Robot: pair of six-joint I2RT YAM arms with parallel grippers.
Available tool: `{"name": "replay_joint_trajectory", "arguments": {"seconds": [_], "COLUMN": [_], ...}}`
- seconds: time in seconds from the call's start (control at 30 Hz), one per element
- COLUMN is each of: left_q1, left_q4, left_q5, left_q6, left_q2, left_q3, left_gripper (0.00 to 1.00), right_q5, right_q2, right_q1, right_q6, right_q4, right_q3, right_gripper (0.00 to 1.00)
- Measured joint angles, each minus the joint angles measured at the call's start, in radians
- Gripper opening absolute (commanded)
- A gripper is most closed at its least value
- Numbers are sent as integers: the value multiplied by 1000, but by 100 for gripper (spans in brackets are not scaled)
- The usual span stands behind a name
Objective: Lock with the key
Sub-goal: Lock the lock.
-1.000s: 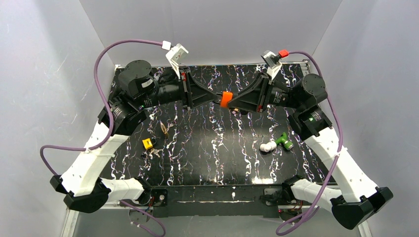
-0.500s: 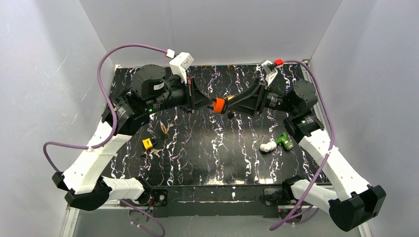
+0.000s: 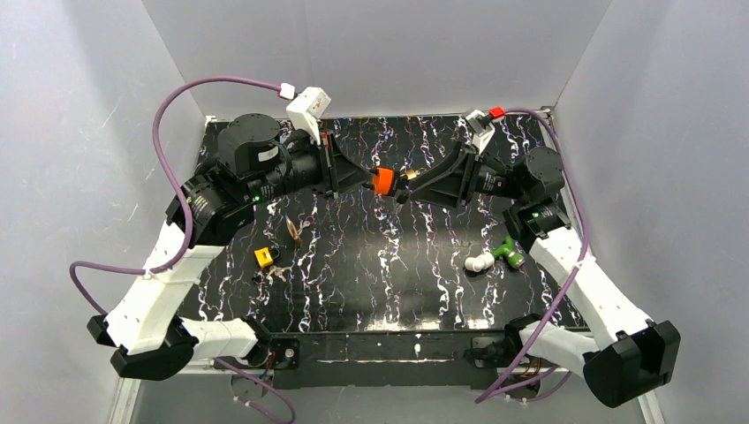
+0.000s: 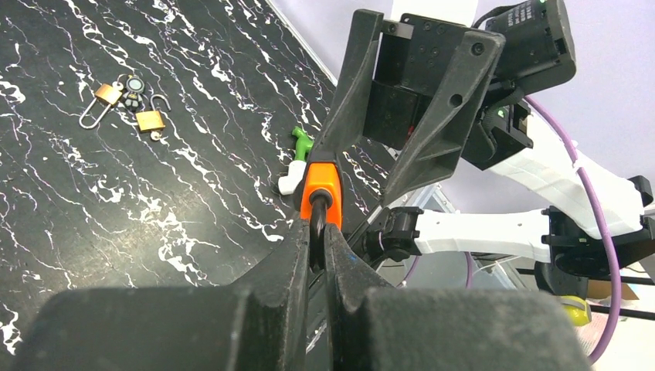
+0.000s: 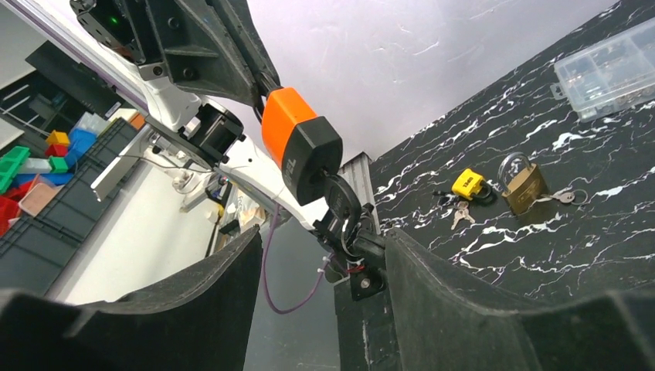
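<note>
An orange padlock [image 3: 382,181] with a black base hangs in the air above the back middle of the table. My left gripper [image 4: 317,232] is shut on its dark shackle, and the orange body [image 4: 320,185] sticks out past the fingertips. A key [image 5: 342,202] with a dark head sticks out of the padlock's base [image 5: 313,158]. My right gripper [image 5: 323,232] faces the lock from the right and stands open, its fingers wide on either side. The key lies ahead of the fingertips [image 5: 247,247], untouched. In the top view the right gripper [image 3: 404,187] sits just right of the lock.
On the black marbled table [image 3: 397,283] lie a brass padlock [image 3: 292,228], a yellow padlock with keys [image 3: 263,257] and a white and green part [image 3: 493,256]. A clear plastic box [image 5: 610,69] shows in the right wrist view. Grey walls enclose the table.
The left gripper and the orange padlock have shifted slightly left. The right jaws, closed in at the lock's base a second ago, have opened wide and stand off the key.
</note>
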State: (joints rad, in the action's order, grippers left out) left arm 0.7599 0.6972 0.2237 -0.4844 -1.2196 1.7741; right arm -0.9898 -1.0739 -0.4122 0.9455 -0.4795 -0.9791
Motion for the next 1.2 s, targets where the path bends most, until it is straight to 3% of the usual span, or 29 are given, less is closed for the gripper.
{"name": "replay_joint_trajectory", "arguments": {"seconds": [0.4,0.7,1.2], "left_q1": [-18,-44,-135], "left_q4": [-1,-5,-4], "left_q5": [42,68,159], "left_q6": [-21,-33,-16], "left_q2": [-20,-23,-18], "left_q3": [4,4,3], "left_gripper": [0,0,0], "right_q5": [-16,-26,-58], "right_q2": [-47,-83,-84], "right_q1": [-18,-34,28], "right_q6": [16,21,74], "right_q4": [-20,-34,-125], "right_q3": [-16,-33,13], "right_gripper": [54,3,1]}}
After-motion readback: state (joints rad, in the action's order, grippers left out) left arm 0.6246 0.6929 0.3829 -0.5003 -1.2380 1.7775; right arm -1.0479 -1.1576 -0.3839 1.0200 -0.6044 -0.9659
